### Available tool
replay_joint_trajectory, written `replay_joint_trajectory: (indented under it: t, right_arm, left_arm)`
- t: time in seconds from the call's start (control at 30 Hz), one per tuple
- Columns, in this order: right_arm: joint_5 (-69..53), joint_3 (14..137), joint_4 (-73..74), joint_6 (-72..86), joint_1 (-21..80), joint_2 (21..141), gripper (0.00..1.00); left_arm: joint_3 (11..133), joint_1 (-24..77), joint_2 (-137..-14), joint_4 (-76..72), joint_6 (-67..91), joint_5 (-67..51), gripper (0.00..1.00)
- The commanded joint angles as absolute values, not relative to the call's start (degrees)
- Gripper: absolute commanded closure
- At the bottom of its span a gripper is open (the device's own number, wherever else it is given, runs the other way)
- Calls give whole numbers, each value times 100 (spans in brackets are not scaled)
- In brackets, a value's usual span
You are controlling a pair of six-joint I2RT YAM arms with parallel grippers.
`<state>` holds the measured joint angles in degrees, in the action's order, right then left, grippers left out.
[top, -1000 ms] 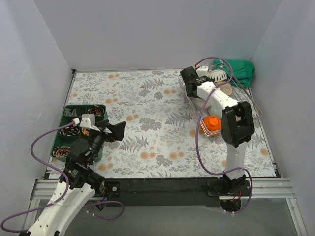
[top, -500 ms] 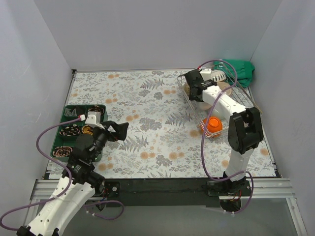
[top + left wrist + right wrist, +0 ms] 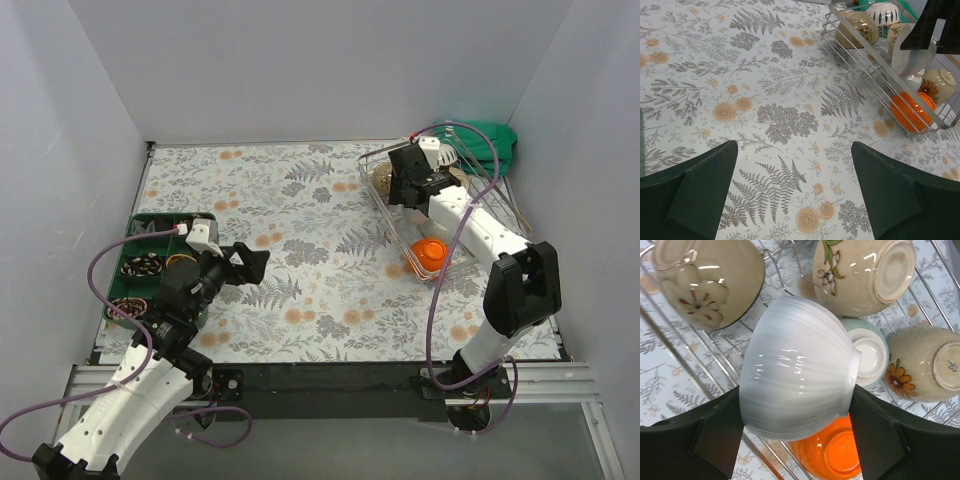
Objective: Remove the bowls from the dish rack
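Top: dish rack (image 3: 385,215) sits at 2 o'clock on the table (image 3: 300,200), with the right gripper (image 3: 402,192) over its far end. Left wrist: left gripper (image 3: 795,165) is spread wide and empty (probably parked clear). Right wrist: the right gripper clamps the white bowl (image 3: 800,367) by its sides, above the orange bowl (image 3: 827,452), likely for lift-out.

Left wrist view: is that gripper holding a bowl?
No, the left gripper has its fingers wide apart, with only the flowered table showing between them.
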<state>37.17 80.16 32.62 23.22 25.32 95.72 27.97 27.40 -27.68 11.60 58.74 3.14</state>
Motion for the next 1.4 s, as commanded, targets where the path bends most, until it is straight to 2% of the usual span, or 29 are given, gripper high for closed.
replay_joint_trajectory:
  t: [0.0,0.33,0.7,0.93,1.23,1.37]
  right_arm:
    - [3419,7981,2619,2110,2628,9088,99]
    - [3068,7269,1663,1749,2637,8009,99]
    - [565,6180,212,1898,2637,6918,99]
    - [-1368,4941,-1615,3127,2637,6513,99]
    - [-2284,3693,-4074,4719,2689,6565,99]
    - [-2540,3481,-4630,5070,2716,6662,99]
  left_arm:
    - [3111,2760,-3023,1142,5915,141,2]
    - [3506,2760,-3647,1099,6345,26,2]
    - [3683,2751,-4710,221,7575,-808,2]
    - [3788,2760,-5589,-597,8304,-1301,2]
    - [3788,2865,-6529,-1529,9122,-1143,2]
    - [3823,2970,-7004,-1879,9474,-1081,2]
